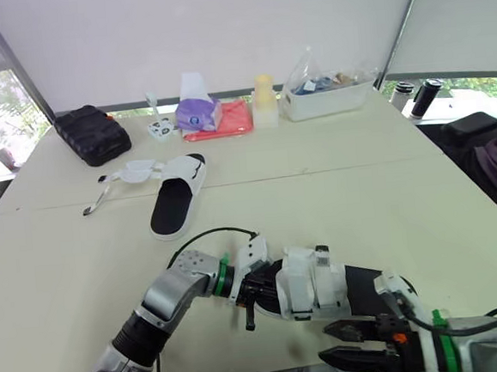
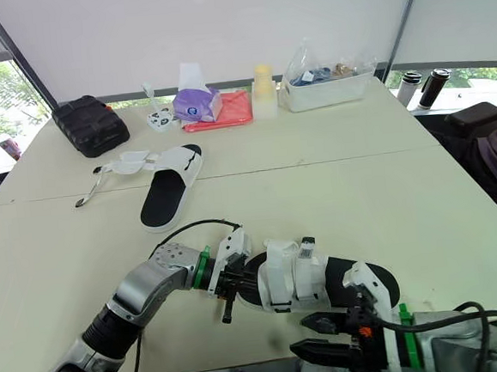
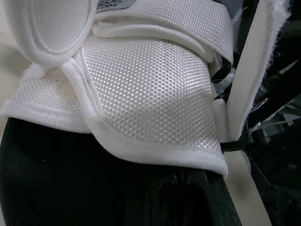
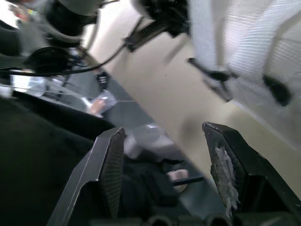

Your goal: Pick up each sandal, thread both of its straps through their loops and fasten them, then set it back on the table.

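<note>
Your right claw [image 1: 343, 342] hangs released and empty just beside the 5 o'clock end of the near sandal [image 1: 313, 289], at the near edge of the table [image 1: 362, 203]. Your left claw [image 1: 250, 293] meets its 9 o'clock end; whether it grips, you cannot tell. The second sandal [image 1: 176, 196] lies towards 11 o'clock, straps loose.

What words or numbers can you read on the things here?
No text can be read for sure.
On the near sandal: a strap label, cut off and unreadable.
On the tissue pack: print too small to read.
</note>
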Robot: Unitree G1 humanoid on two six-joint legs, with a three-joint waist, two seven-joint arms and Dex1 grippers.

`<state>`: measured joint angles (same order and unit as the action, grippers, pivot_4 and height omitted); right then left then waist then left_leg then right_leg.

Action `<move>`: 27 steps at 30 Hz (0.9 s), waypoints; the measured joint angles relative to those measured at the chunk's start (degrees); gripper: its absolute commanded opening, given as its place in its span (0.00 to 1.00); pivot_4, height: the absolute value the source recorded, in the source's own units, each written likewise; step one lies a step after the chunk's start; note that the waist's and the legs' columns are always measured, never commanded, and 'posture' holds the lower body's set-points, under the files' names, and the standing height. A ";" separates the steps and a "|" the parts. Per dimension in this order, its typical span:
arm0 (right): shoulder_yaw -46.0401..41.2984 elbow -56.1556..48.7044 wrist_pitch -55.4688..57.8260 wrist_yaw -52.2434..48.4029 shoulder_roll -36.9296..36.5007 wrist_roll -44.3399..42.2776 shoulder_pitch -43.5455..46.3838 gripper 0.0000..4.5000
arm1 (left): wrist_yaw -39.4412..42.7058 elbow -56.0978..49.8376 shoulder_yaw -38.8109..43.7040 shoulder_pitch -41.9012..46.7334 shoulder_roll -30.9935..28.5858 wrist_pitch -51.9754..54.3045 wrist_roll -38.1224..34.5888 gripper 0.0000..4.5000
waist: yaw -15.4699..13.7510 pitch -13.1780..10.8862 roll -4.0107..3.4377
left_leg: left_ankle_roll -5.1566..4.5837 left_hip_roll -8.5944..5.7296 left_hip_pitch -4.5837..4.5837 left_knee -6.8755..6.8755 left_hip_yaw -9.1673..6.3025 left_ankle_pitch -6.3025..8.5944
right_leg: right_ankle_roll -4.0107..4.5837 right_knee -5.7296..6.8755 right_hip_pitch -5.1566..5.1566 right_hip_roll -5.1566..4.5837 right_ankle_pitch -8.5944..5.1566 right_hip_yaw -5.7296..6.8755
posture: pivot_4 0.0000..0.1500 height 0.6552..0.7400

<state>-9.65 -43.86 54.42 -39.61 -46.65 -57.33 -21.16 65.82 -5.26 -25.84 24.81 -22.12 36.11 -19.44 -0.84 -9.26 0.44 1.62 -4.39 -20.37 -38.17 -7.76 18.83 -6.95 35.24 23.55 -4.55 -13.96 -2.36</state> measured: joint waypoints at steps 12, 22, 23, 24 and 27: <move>7.45 5.13 -4.82 4.59 9.55 7.49 3.39 0.62 | -1.40 0.05 0.51 -0.01 -0.02 -0.12 0.05 0.00 | 0.17 0.00 0.00 | 0.04 0.01 0.04 0.00 -0.02 -0.02 | 0.01 0.04 0.00 0.03 0.00 -0.01 | 1.00 1.00; 8.84 9.29 -6.33 4.30 12.07 9.58 7.15 0.51 | -2.84 0.19 1.09 -0.01 0.25 -0.31 0.14 0.00 | 0.11 0.01 -0.01 | 0.06 0.01 0.04 0.00 -0.02 -0.04 | 0.01 0.10 0.01 0.04 0.00 -0.01 | 1.00 1.00; 8.66 9.46 -6.33 4.32 12.06 9.61 7.12 0.42 | -2.86 0.19 1.07 -0.01 0.27 -0.31 0.14 0.00 | 0.11 0.01 -0.01 | 0.06 0.00 0.04 0.00 -0.02 -0.03 | 0.01 0.10 0.01 0.03 0.00 -0.01 | 1.00 1.00; 8.35 9.64 -6.48 4.32 12.05 9.63 7.11 0.34 | -2.86 0.19 1.04 -0.01 0.28 -0.31 0.14 0.00 | 0.11 0.01 -0.01 | 0.06 0.00 0.04 0.00 -0.02 -0.03 | 0.01 0.10 0.01 0.03 0.00 -0.01 | 1.00 1.00; 6.96 10.03 -6.92 4.32 12.04 9.64 6.95 0.01 | -2.86 0.19 0.99 -0.01 0.31 -0.32 0.12 0.00 | 0.08 0.01 -0.01 | 0.06 -0.01 0.03 0.00 -0.02 -0.03 | 0.01 0.10 0.03 0.03 0.00 -0.01 | 1.00 1.00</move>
<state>-2.70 -33.83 47.51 -35.29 -34.60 -47.69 -14.21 62.96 -5.06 -24.85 24.80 -21.81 35.80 -19.31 -0.76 -9.25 0.43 1.68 -4.39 -20.35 -38.17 -7.78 18.79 -6.94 35.35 23.57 -4.52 -13.96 -2.37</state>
